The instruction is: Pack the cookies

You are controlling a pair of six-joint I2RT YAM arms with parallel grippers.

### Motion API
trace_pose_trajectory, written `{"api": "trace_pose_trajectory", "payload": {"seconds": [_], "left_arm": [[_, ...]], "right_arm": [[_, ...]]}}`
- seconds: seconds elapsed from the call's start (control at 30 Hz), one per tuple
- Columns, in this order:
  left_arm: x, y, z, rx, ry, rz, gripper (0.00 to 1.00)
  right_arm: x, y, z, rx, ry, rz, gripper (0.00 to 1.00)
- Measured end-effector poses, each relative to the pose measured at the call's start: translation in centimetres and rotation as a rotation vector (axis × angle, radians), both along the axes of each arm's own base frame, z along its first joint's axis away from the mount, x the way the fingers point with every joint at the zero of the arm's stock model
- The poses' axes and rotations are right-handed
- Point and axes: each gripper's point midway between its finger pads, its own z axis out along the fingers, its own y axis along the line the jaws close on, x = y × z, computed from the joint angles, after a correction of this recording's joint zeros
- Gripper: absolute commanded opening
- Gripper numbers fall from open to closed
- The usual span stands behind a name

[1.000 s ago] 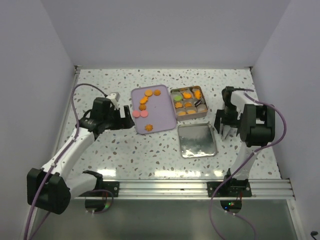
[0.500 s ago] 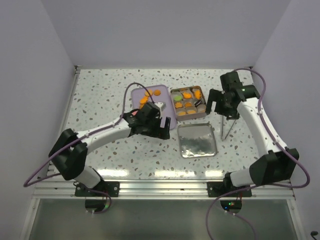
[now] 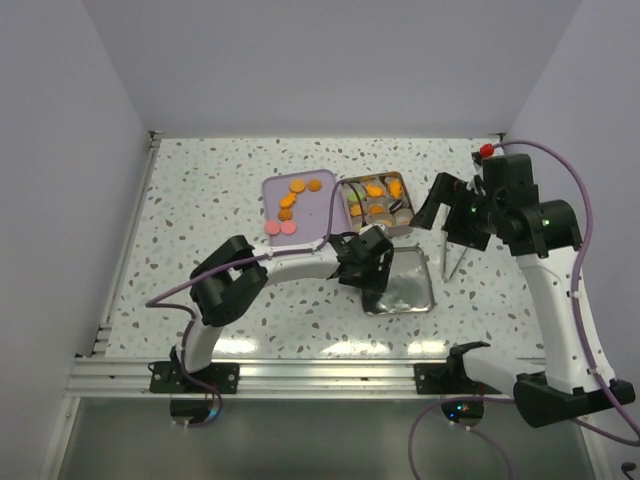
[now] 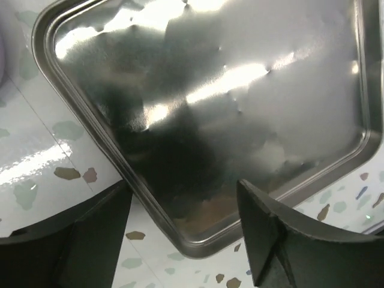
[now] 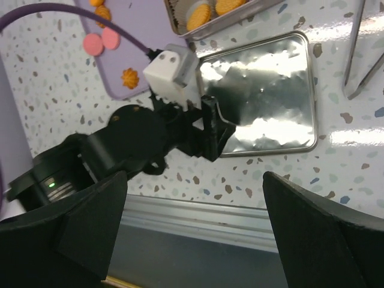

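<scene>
The left wrist view shows the left gripper (image 4: 183, 192) spread wide and empty over the shiny square metal lid (image 4: 240, 90). The right wrist view shows the right gripper (image 5: 195, 177) even wider and empty. From above, small orange and pink cookies (image 3: 290, 205) lie on the flat lilac tray (image 3: 312, 215) at 10 o'clock from the lid. More fill the compartmented metal tin (image 3: 372, 177) at 12 o'clock.

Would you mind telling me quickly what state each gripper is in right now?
Left gripper: open, empty, over the metal lid.
Right gripper: open, holding nothing.
</scene>
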Motion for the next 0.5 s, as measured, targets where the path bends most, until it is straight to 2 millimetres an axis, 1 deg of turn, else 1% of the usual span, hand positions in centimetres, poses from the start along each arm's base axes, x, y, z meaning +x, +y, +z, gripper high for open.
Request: {"api": "trace_pose_trajectory", "payload": {"seconds": [0.03,0.1,0.13,0.17,0.2,0.23,0.33,0.4,0.43,0.5], "left_arm": [[-0.1,-0.3,-0.5,0.012,0.003,0.012,0.64],[-0.3,-0.6,-0.6,0.024,0.005,0.034,0.57],[-0.4,-0.6,-0.8,0.033,0.009,0.044,0.49],[-0.5,-0.6,-0.8,0.037,0.011,0.063,0.45],[-0.6,-0.5,-0.9,0.043,0.020,0.078,0.41],[-0.7,-0.4,-1.1,0.053,0.021,0.089,0.30],[-0.8,-0.4,-1.3,0.050,0.038,0.128,0.14],[-0.8,-0.2,-1.5,0.058,0.043,0.152,0.14],[-0.8,-0.2,-1.5,0.058,0.046,0.157,0.24],[-0.8,-0.4,-1.4,0.053,0.050,0.163,0.35]], "right_arm": [[-0.2,0.1,0.6,0.011,-0.010,0.006,0.99],[-0.7,0.5,1.9,0.038,-0.032,0.024,0.99],[-0.9,0.8,2.5,0.050,-0.040,0.036,0.99],[-1.2,0.9,2.9,0.061,-0.045,0.047,0.99],[-1.4,1.1,3.3,0.069,-0.047,0.057,0.99],[-1.7,1.3,3.5,0.079,-0.048,0.068,0.99],[-2.2,2.0,3.8,0.099,-0.041,0.100,0.99],[-2.6,2.3,3.7,0.107,-0.031,0.117,0.99],[-2.7,2.5,3.7,0.109,-0.027,0.124,0.99],[-2.8,2.7,3.7,0.116,-0.021,0.133,0.99]]}}
